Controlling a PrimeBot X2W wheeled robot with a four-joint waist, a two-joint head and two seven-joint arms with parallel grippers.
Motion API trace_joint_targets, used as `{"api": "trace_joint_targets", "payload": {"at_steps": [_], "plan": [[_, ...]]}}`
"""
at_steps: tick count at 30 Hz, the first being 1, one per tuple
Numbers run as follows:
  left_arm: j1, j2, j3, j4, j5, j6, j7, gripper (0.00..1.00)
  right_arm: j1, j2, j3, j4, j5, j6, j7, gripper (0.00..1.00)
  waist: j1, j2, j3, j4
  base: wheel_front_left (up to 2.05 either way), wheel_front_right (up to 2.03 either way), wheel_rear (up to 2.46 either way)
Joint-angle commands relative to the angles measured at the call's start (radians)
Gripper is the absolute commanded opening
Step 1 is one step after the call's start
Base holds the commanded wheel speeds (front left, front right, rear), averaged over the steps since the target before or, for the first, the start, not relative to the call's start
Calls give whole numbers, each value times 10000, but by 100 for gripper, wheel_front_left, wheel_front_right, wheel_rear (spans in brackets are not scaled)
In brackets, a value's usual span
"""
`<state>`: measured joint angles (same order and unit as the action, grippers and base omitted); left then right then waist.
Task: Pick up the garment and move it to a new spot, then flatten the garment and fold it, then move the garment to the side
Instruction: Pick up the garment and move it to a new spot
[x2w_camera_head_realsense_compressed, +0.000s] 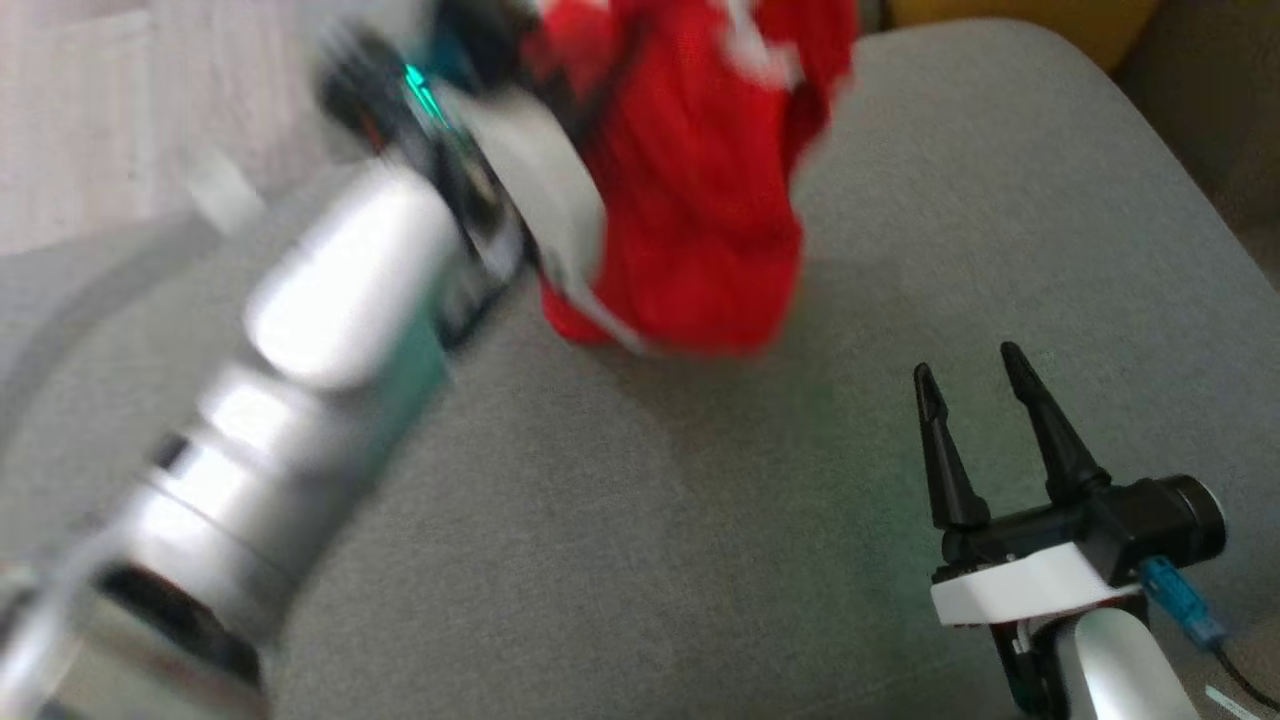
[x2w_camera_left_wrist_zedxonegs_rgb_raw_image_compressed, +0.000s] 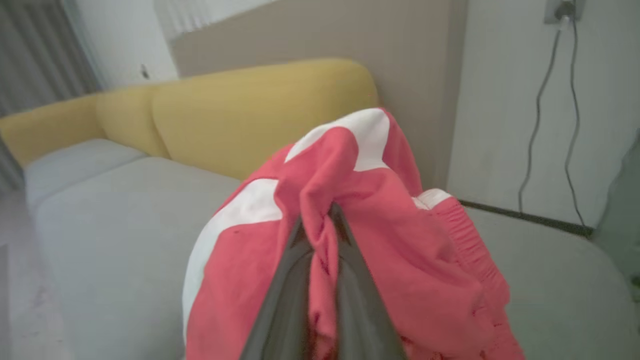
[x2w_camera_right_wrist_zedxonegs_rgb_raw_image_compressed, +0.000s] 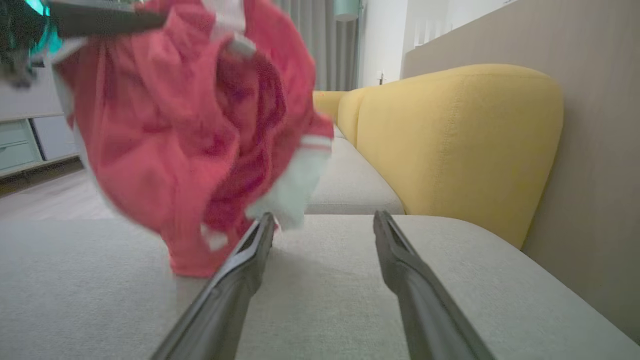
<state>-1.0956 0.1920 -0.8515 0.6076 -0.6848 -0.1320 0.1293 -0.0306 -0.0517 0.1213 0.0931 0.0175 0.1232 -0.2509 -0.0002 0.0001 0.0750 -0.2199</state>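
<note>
Red garment (x2w_camera_head_realsense_compressed: 690, 200) with white bands, bunched up over the grey seat cushion (x2w_camera_head_realsense_compressed: 600, 520). Hangs from the left gripper (x2w_camera_left_wrist_zedxonegs_rgb_raw_image_compressed: 322, 220), clamped tight on a fold, fingertips half buried in cloth. Lower hem possibly brushing the cushion; too blurred to tell. Top cut off in the head view. Right gripper (x2w_camera_head_realsense_compressed: 966, 360) spread wide, holding nothing, near the garment. Yellow backrest (x2w_camera_right_wrist_zedxonegs_rgb_raw_image_compressed: 450, 140) behind.

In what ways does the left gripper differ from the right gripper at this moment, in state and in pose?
The left gripper is shut on the red garment; the right gripper is open and holds nothing. The left gripper is high, with the garment hanging from it over the grey cushion; the right gripper sits low, near the cushion. Both have two long dark fingers.
</note>
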Motion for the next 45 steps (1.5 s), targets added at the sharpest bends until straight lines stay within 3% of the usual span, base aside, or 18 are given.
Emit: {"api": "trace_joint_targets", "payload": {"at_steps": [1,6,11,12,13,17,20,25,30,34,38,45], "plan": [[566,-13,-179,-32,283,132,-428,0,-465,13,166,-384,90,75,-109,100,2,-1,567,-336,0,0,0],[2738,-1112,-885,879,92,209,-1755,0,-541,13,-4,-445,108,75,-109,100,2,-1,1023,-271,0,0,0],[3803,-1392,-1578,1193,-127,169,-2513,0,-509,14,-175,-448,-11,75,-109,100,2,-1,1106,-25,0,0,0],[3946,-1404,-1790,1092,-152,159,-2757,16,-467,14,-199,-426,-70,75,-109,100,2,-1,1052,52,0,0,0],[4067,-1409,-1957,896,-233,200,-3036,100,-423,14,-224,-400,-115,75,-109,100,2,-1,981,128,0,0,0],[4240,-1414,-2372,306,-348,814,-3677,100,-183,14,-286,-295,-243,75,-109,100,2,-1,532,471,0,0,0],[4290,-1415,-2116,26,-123,1473,-3878,100,4,14,-154,-245,-312,75,-109,100,2,-1,170,637,0,0,0],[5330,-915,-542,-1234,912,2489,-3906,100,362,14,-218,-266,-396,75,-109,100,2,-1,-332,1003,0,0,0],[6739,-196,821,-2042,1366,2792,-3909,100,667,14,-341,-316,-386,75,-109,100,2,-1,-510,1332,0,0,0],[6703,144,1357,-1831,1540,2656,-3909,100,633,14,-186,-344,-411,75,-109,100,2,-1,-191,1273,0,0,0],[5593,216,1372,-911,1558,2135,-3574,100,304,14,-113,-416,-473,75,-109,100,2,-1,585,1075,0,0,0],[2982,-506,1449,1288,1074,910,-2408,100,-218,14,-155,-574,-636,75,-109,100,2,-1,2087,639,0,0,0]]}}
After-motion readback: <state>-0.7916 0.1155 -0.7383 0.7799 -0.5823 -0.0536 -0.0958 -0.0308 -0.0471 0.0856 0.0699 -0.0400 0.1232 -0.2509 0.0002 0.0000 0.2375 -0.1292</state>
